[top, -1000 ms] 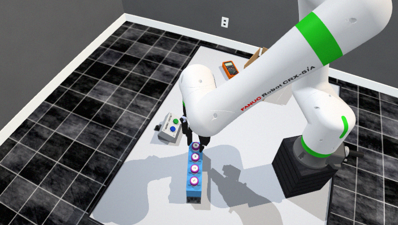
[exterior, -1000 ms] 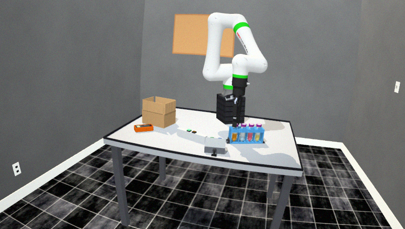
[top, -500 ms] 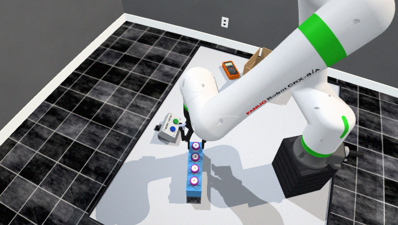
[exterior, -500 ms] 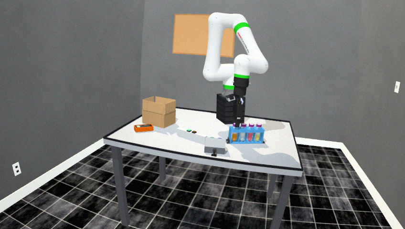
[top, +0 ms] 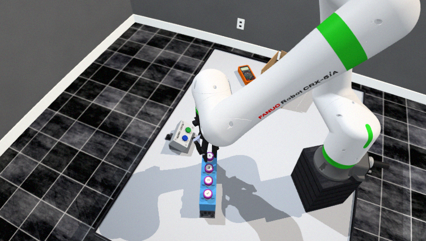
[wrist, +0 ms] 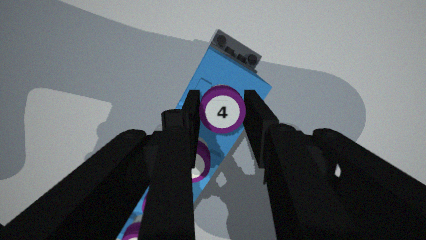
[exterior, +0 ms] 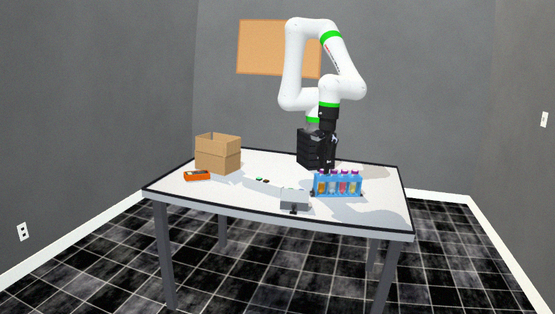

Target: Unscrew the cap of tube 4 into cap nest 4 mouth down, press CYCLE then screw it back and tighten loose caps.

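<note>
- Gripper (wrist: 220,107) is clamped on the purple cap marked 4 (wrist: 222,111), one finger at its 9 o'clock side, one at 3.
- That cap sits on its tube at the end of the blue decapping station (top: 203,200), on the white bench (top: 269,143).
- Key housing (top: 180,140) is near, around 10 o'clock from the cap in the top view.

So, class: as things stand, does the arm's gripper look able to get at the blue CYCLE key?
Probably not yet. The gripper is shut on cap 4, seated on its tube in the blue station. The CYCLE key sits close beside it with nothing between, but the fingers must release first.
</note>
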